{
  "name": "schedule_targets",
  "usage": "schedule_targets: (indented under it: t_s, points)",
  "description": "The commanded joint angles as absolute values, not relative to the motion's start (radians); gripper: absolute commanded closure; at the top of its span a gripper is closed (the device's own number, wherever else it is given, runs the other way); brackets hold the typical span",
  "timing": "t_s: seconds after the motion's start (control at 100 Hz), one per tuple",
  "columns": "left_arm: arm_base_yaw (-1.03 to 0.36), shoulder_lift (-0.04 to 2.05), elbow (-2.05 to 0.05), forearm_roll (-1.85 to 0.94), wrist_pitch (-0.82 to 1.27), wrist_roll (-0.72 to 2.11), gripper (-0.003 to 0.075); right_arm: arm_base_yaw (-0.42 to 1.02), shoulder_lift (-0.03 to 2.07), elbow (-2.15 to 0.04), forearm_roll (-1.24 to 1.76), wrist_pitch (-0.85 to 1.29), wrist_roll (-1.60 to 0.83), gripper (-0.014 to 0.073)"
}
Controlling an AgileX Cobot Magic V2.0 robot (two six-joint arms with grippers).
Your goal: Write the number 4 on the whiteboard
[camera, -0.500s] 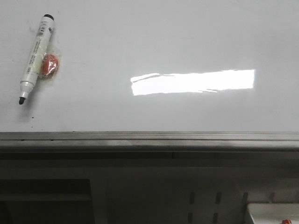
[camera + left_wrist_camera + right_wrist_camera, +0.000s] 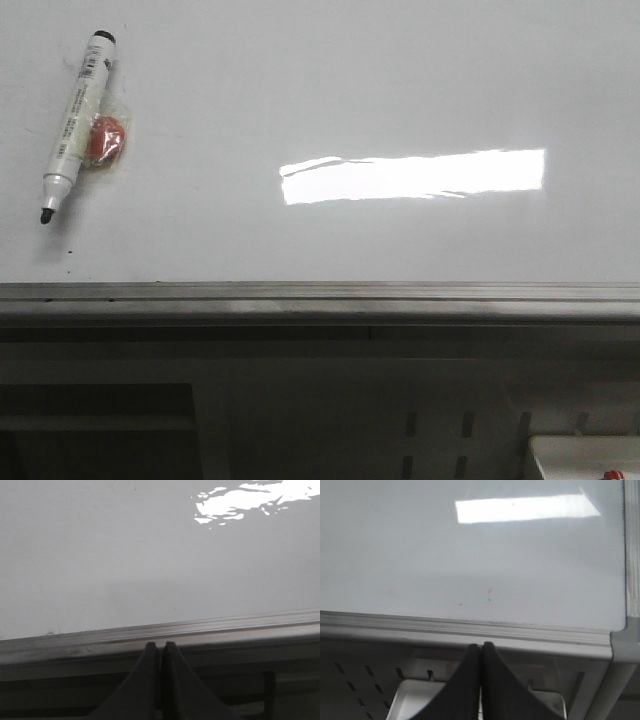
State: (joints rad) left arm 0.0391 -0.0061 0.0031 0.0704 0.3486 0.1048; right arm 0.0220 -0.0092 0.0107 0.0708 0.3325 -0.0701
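Note:
The whiteboard (image 2: 330, 90) is glossy white-grey with a bright rectangular reflection and a grey edge rail (image 2: 320, 296). No number 4 shows on it; only small dark specks do. A white marker pen (image 2: 74, 124) lies uncapped at the board's far left, black tip toward the rail, with a red-orange lump in clear wrap (image 2: 104, 140) beside it. My left gripper (image 2: 160, 646) is shut and empty, its tips over the rail. My right gripper (image 2: 481, 646) is shut and empty, just short of the rail near the board's right corner. Neither gripper shows in the front view.
A grey perforated panel (image 2: 440, 430) runs below the rail. A white tray (image 2: 415, 700) sits under my right gripper and also shows in the front view (image 2: 585, 455) at the lower right. The board's right frame corner (image 2: 625, 645) is close to my right gripper.

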Motion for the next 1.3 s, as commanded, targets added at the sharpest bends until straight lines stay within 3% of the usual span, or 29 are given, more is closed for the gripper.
schedule_targets:
  t_s: [0.0, 1.289]
  points:
    - [0.041, -0.031, 0.038, 0.072, 0.304, 0.101, 0.0741, 0.016, -0.025, 0.035, 0.072, 0.317, -0.070, 0.0658]
    - [0.041, -0.031, 0.038, 0.072, 0.264, 0.101, 0.0741, 0.016, -0.025, 0.035, 0.072, 0.317, -0.070, 0.0658]
